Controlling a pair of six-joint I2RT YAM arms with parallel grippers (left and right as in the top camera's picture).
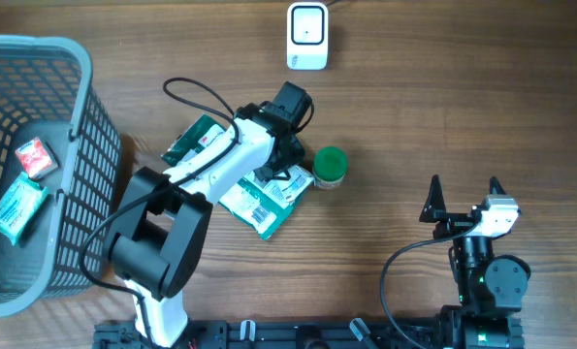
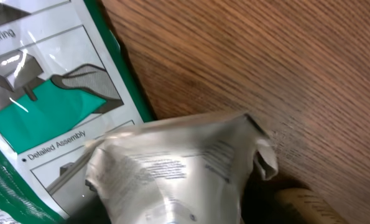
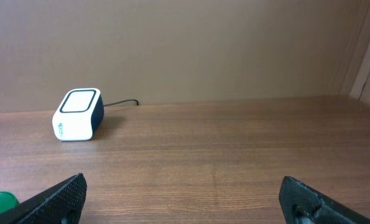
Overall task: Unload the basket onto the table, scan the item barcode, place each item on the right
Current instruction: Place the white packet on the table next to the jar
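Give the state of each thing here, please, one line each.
Scanner, upright, cable attached.
Basket, upright, holds two packs.
Jar, upright, closed.
Table packets, lying under the left arm.
Left pincer, over the table packets, grip hidden.
Right pincer, open, empty.

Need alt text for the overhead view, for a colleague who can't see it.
The left arm reaches over a pile of packets in the middle, beside a green-lidded jar. A white scanner sits at the top, a grey basket holding two more packets stands at the left, and the right claw is open at lower right.
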